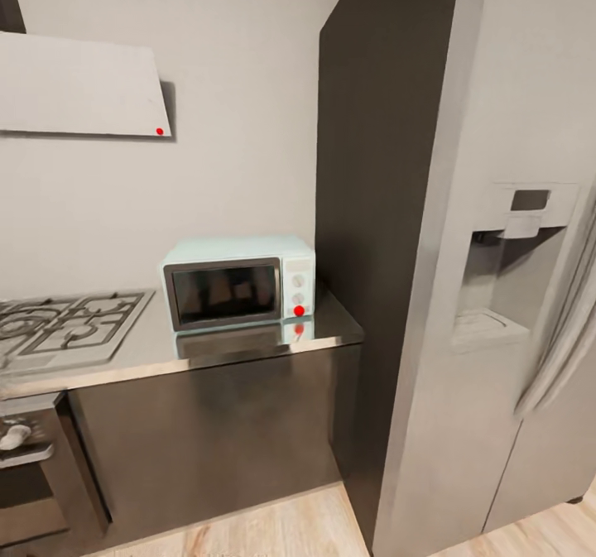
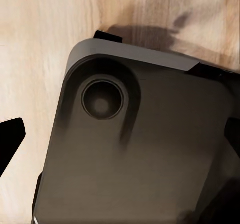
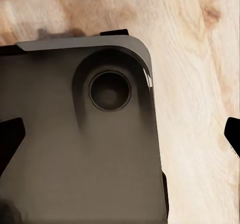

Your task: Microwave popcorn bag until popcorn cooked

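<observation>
The pale mint-blue microwave (image 1: 238,282) stands on the steel-grey countertop (image 1: 248,343) against the wall, at the counter's right end. Its dark glass door is shut and a round red light (image 1: 299,310) glows under its two knobs. The popcorn bag and the popcorn are out of view. In the left wrist view my left gripper (image 2: 120,136) hangs open over the robot's dark base (image 2: 140,154), with dark fingertips (image 2: 11,139) at the picture's edges. In the right wrist view my right gripper (image 3: 120,136) is open the same way above the base (image 3: 75,159).
A gas hob (image 1: 62,325) with grates lies left of the microwave, with an oven front (image 1: 29,474) below it. A tall dark panel (image 1: 372,168) and a grey fridge (image 1: 497,292) stand to the right. A range hood (image 1: 79,85) hangs at upper left. Light wood floor (image 1: 273,532) lies below.
</observation>
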Tool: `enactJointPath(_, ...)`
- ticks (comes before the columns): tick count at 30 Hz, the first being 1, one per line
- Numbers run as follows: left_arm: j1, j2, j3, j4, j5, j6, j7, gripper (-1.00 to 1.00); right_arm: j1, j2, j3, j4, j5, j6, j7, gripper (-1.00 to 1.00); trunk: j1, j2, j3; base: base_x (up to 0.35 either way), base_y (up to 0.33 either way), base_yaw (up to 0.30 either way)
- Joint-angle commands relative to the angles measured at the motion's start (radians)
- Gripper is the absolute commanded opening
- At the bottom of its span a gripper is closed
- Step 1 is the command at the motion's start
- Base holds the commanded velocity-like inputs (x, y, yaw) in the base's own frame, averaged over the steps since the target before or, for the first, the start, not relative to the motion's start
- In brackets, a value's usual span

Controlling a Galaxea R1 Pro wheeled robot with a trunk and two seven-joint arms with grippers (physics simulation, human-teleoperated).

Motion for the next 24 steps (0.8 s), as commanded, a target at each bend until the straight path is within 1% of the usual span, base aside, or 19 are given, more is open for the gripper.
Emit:
enactJointPath(1,0.000,0.000,0.004,-0.001,0.002,-0.002,0.001,1.00,0.000,0.000,-0.007,0.001,-0.005,-0.006,0.001,1.00,0.000,0.000,-0.001,0.000,0.000,0.280)
enactJointPath(19,0.000,-0.001,0.005,-0.002,0.004,-0.002,0.001,1.00,0.000,0.000,-0.005,0.001,-0.003,-0.007,0.001,1.00,0.000,0.000,-0.001,0.000,0.000,0.280)
enactJointPath(20,0.000,-0.001,0.005,-0.002,0.005,-0.002,0.001,1.00,0.000,0.000,-0.005,0.001,-0.003,-0.007,0.001,1.00,0.000,0.000,-0.001,0.000,0.000,0.280)
enactJointPath(24,0.000,-0.002,0.004,-0.002,0.028,-0.001,0.001,1.00,0.000,0.000,-0.005,0.001,-0.003,-0.007,0.001,1.00,0.000,0.000,-0.001,0.000,0.000,0.280)
